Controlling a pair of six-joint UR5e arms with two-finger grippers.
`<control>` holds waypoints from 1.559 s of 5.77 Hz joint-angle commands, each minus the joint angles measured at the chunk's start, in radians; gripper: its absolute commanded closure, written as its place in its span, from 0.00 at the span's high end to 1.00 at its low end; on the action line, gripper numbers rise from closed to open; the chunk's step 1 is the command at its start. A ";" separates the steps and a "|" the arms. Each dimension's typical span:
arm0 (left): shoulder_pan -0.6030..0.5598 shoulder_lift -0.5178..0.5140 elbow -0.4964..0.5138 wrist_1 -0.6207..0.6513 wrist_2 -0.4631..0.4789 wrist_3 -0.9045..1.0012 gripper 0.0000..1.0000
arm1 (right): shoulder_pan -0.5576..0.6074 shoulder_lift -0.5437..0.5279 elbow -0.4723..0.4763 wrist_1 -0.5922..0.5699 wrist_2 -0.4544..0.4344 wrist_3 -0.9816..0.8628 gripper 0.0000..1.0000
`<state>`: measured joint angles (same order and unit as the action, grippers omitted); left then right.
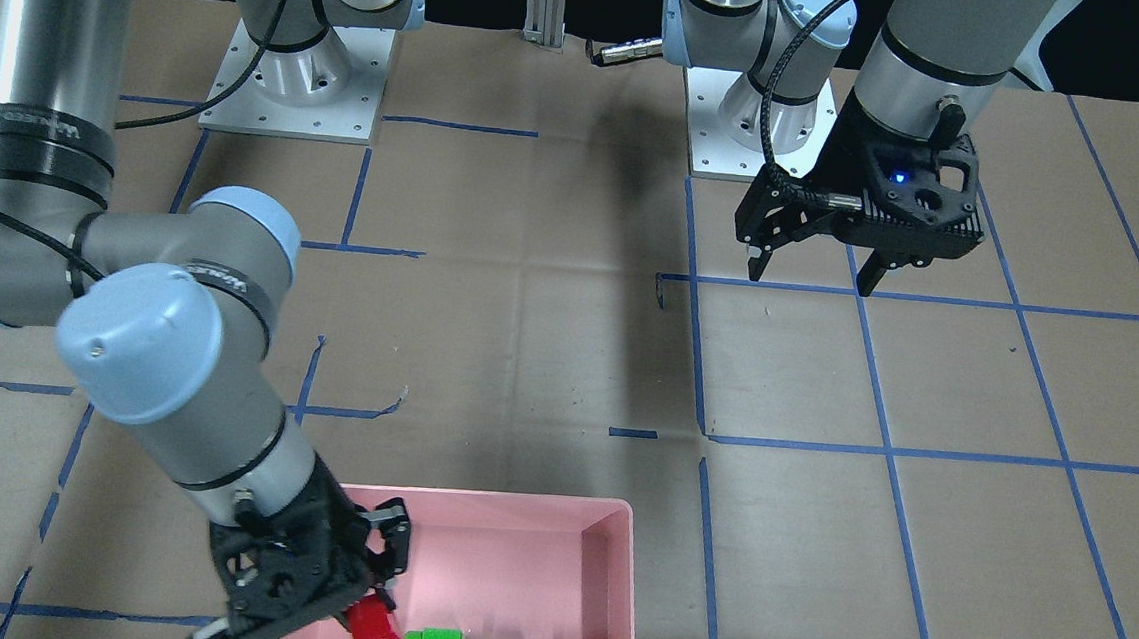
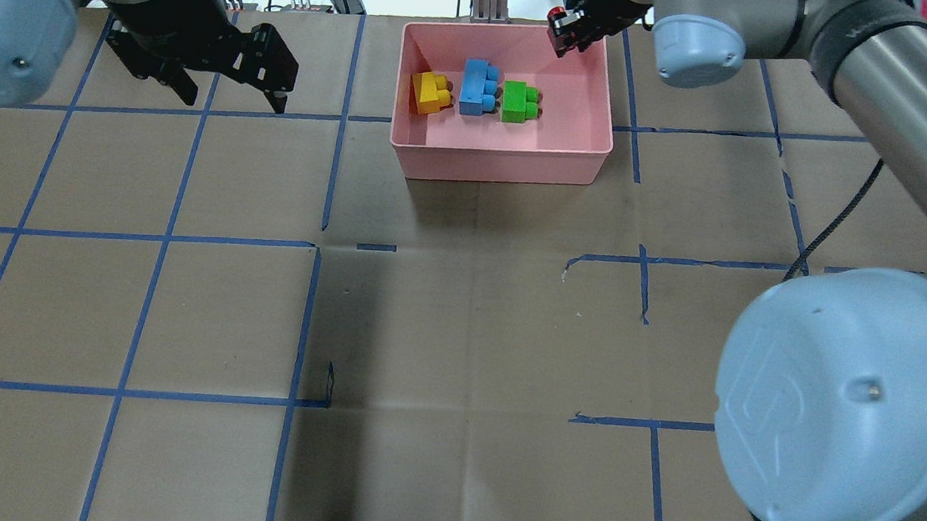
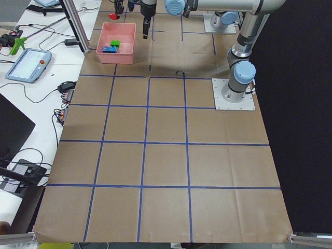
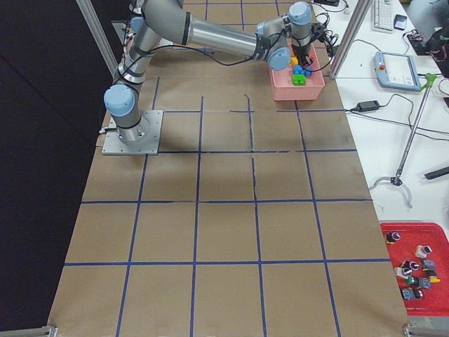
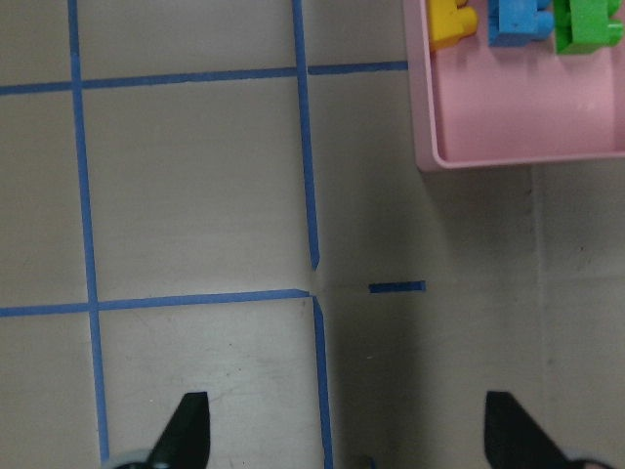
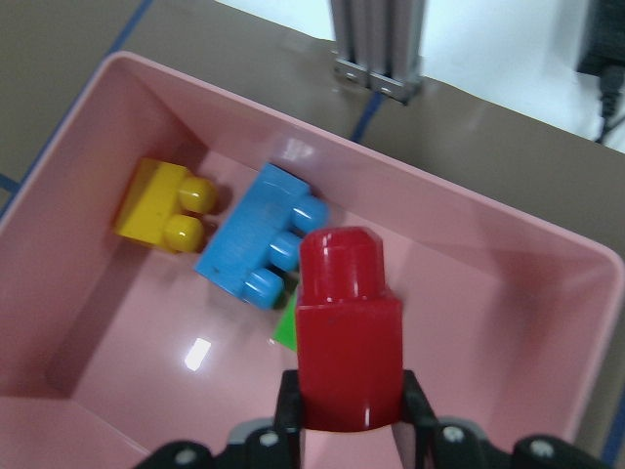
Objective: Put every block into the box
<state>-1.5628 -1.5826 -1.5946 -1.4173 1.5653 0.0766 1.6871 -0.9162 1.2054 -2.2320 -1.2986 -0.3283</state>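
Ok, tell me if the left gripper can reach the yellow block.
Probably yes: left gripper is open and empty; yellow block lies uncovered at the box's nearer end, the right gripper at the other.

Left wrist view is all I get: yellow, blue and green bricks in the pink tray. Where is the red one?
Observer: The red brick is clamped in the right tool.
Operator: Is it over the tray?
Observer: Yes. It hangs above the pink tray, near the corner closest to the green brick, and has not been released.
Operator: Is the right arm near my left tool?
Observer: No. The left tool is open over the paper on the tray's other side, so the tray lies between the two tools.
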 commanded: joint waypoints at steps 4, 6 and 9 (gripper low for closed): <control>0.001 0.026 -0.065 0.020 -0.004 0.005 1.00 | 0.074 0.079 -0.083 -0.098 -0.005 0.005 1.00; 0.001 0.015 -0.048 0.008 -0.001 0.005 1.00 | 0.074 0.079 -0.078 -0.100 -0.005 0.005 1.00; 0.001 0.000 -0.016 -0.038 0.001 0.005 1.00 | 0.028 -0.063 -0.061 0.116 -0.156 0.008 1.00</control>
<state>-1.5616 -1.5769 -1.6229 -1.4355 1.5664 0.0815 1.7333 -0.9216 1.1414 -2.2437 -1.3884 -0.3225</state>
